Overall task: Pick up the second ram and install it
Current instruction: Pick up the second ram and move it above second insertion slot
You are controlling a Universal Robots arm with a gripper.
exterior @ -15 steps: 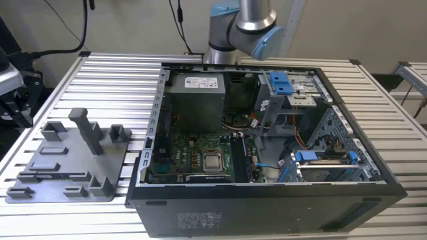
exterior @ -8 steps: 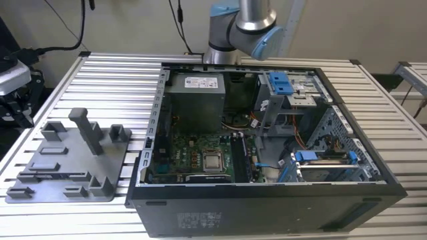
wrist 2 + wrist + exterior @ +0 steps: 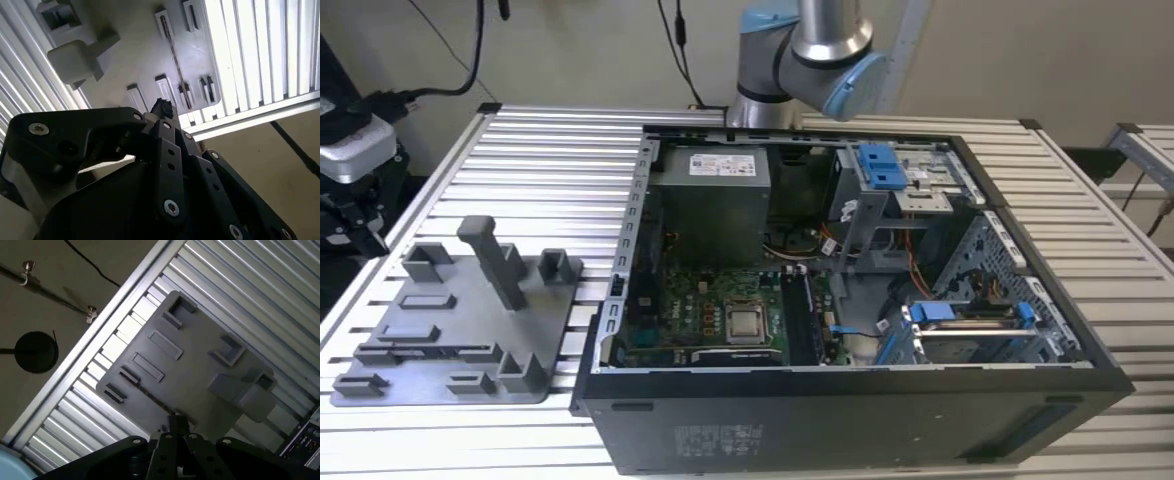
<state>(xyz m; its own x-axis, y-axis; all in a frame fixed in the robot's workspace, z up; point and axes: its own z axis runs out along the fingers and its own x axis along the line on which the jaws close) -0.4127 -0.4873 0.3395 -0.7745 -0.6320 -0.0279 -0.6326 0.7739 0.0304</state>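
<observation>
Gripper [image 3: 162,106] closed and empty above the tray

Fingertips pressed together in both wrist views, with nothing clamped between them. Hangs well above the grey tray [image 3: 195,375], looking down on its slots and blocks. Beneath, the second ram [image 3: 176,60]: stands on its long edge in a narrow holder of that tray, a thin dark strip between two small end blocks, well apart from the fingertips. Further out in the exterior view, a tall upright post [image 3: 494,262] rising from the tray. Tray flat on the slatted table [image 3: 520,160] at the exterior view's left, just beside the open computer case [image 3: 854,415]. Inside the case, a green motherboard [image 3: 707,300]. Behind the case, the robot arm [image 3: 807,50].
</observation>
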